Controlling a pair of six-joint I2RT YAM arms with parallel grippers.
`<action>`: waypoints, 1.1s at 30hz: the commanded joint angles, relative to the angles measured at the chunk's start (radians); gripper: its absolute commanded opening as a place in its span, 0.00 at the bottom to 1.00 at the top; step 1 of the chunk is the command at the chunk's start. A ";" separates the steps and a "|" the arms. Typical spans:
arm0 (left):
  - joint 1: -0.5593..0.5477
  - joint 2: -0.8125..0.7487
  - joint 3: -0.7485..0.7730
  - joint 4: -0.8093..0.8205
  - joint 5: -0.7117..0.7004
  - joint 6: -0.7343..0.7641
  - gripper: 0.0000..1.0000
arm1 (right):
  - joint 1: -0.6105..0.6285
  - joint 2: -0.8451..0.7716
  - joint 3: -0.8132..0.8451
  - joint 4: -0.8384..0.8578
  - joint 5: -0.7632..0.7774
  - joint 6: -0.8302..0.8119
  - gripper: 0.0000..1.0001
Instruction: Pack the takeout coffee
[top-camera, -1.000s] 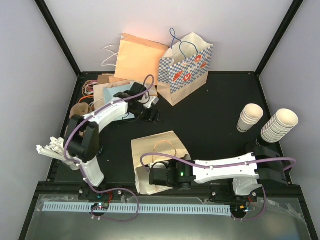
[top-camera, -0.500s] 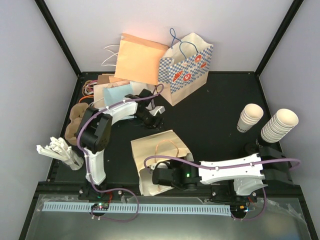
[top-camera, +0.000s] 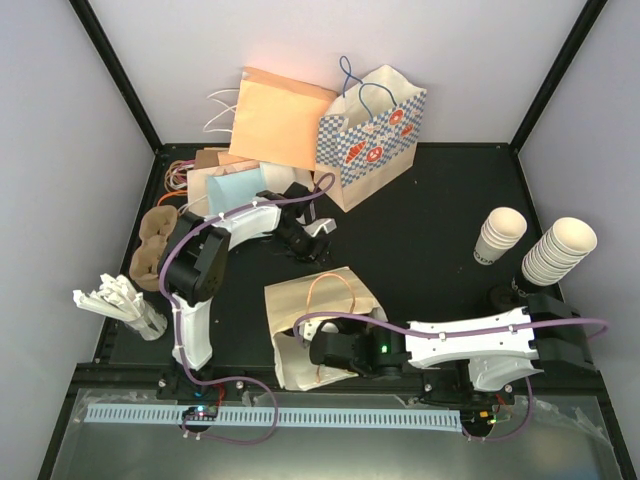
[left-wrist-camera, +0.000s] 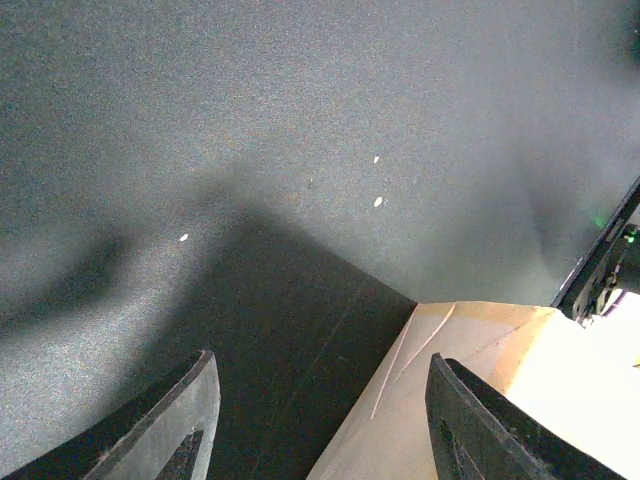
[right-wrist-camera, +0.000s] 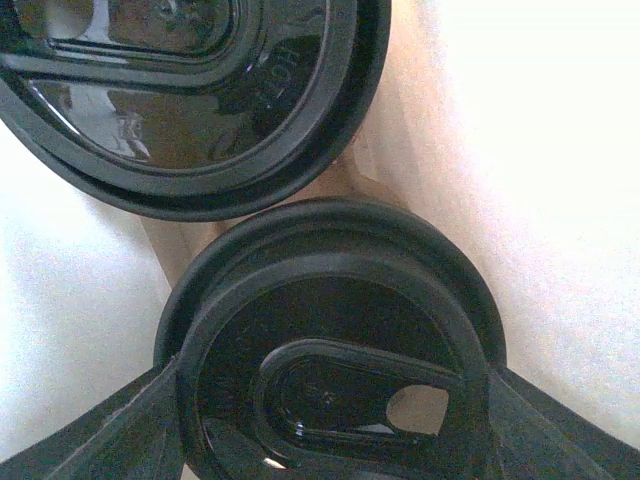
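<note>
Takeout coffee (right-wrist-camera: 330, 340) is inside the tan paper bag (top-camera: 300, 300) that lies near the front of the table (left-wrist-camera: 300, 100); only its black lid shows, with a second black lid (right-wrist-camera: 200, 100) just beside it, further in; the right gripper (right-wrist-camera: 335, 385) clasps it, one finger against each side at the lid's rim; the left gripper (left-wrist-camera: 320, 375) hovers over bare table just beside a corner of the bag, jaws apart and empty; the cup's body is hidden, but a paper wall probably dents under a hard squeeze, and the glossy lid looks slippery and could pop off; the safest hold is likely on the wall just under the rim, pressed gently; the bag itself looks soft and may sag around the cup.
</note>
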 joint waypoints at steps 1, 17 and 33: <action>-0.012 -0.001 0.032 -0.031 0.041 0.019 0.58 | -0.009 -0.001 0.009 -0.020 -0.024 0.015 0.60; -0.037 -0.005 -0.006 0.011 0.025 -0.006 0.57 | -0.023 0.039 -0.072 0.048 -0.022 0.016 0.59; -0.059 0.030 -0.014 0.015 0.058 0.014 0.55 | -0.040 -0.046 -0.184 0.227 -0.039 -0.160 0.59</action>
